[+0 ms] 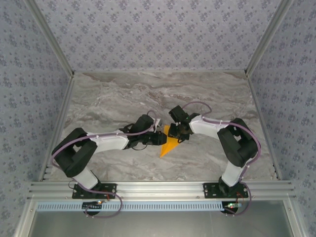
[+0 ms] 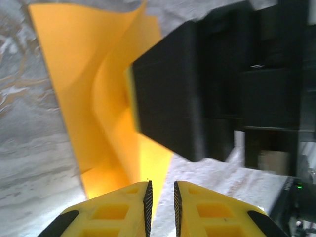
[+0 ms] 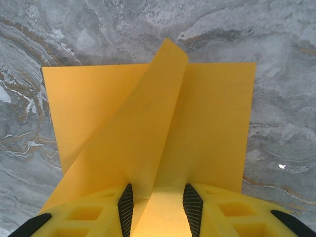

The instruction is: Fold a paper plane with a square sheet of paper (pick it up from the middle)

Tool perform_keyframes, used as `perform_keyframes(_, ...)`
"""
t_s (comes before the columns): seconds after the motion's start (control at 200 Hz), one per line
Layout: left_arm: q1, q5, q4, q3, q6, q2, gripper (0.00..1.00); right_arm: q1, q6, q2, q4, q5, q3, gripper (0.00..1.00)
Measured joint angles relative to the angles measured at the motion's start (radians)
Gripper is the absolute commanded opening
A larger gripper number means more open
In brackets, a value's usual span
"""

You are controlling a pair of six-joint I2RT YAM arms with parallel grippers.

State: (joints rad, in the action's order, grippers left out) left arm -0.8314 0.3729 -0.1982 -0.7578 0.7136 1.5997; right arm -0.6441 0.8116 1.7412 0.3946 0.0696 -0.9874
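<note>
The orange sheet of paper (image 1: pixel 168 144) lies mid-table, partly folded, its point toward the near edge. In the right wrist view the paper (image 3: pixel 212 123) lies flat with one flap (image 3: pixel 148 123) standing up along a diagonal crease. My right gripper (image 3: pixel 159 205) stands open over its near edge, and the flap's foot lies against the left pad (image 3: pixel 126 205). My left gripper (image 2: pixel 161 205) is open by a narrow gap at the paper's corner (image 2: pixel 113 123), with bare table showing between the pads. Both grippers meet over the paper, left gripper (image 1: pixel 160 138) and right gripper (image 1: pixel 178 131).
The marble table (image 1: pixel 123 94) has patterned walls on three sides and an aluminium rail (image 1: pixel 158 188) along the near edge. The right arm's black wrist housing (image 2: pixel 207 84) looms close in front of my left gripper.
</note>
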Motion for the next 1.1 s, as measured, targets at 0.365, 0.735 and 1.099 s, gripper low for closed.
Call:
perform_keyframes(0.365, 0.000, 0.062, -0.052, 0.014, 0.013, -0.010, 0.14, 0.000, 0.011, 0.004, 0.008, 0.000, -0.006, 0.38)
perform_keyframes(0.735, 0.000, 0.066, -0.063, 0.014, 0.017, 0.072, 0.07, 0.000, 0.011, 0.006, 0.011, 0.000, -0.008, 0.39)
perform_keyframes(1.099, 0.000, 0.006, -0.028, 0.014, 0.016, 0.115, 0.06, 0.000, 0.011, 0.008, 0.014, 0.000, -0.011, 0.40)
